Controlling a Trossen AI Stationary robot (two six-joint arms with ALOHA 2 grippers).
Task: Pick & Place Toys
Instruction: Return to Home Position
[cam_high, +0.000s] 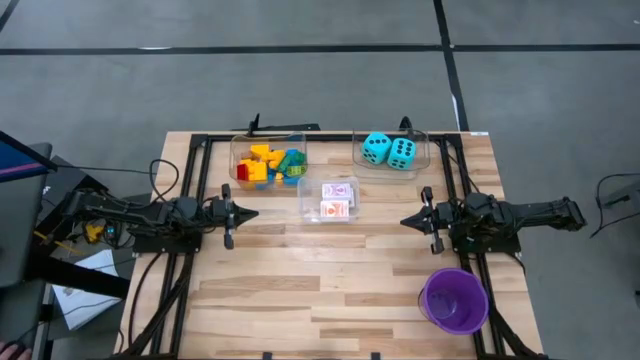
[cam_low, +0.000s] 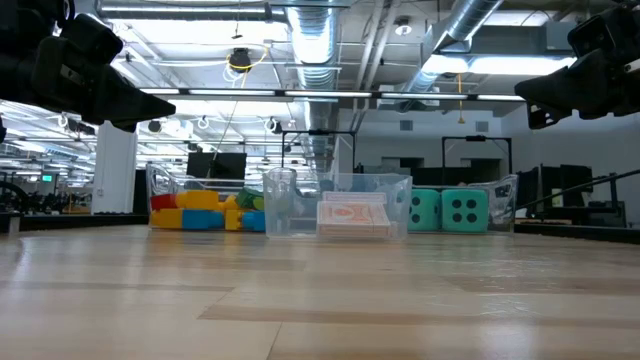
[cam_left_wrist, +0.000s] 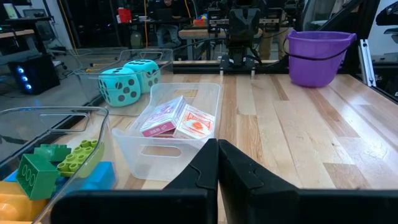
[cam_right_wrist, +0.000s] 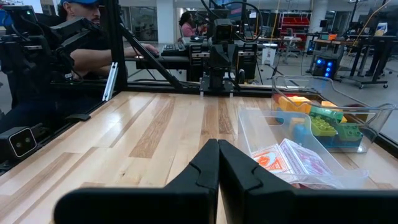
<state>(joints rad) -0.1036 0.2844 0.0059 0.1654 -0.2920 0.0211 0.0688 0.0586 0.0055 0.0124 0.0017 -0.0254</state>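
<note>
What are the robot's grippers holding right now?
Nothing. The left gripper and the right gripper are both shut and empty above the table. The bricks, dice and card packs lie apart from them.

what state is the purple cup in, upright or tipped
Upright: the purple cup stands on its base, open mouth facing up.

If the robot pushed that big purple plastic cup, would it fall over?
Maybe. The purple plastic cup looks empty from above, so it is probably light and would likely slide on the smooth wooden table. In the left wrist view it is wider at its rim than its base, so a push high up might tip it.
</note>
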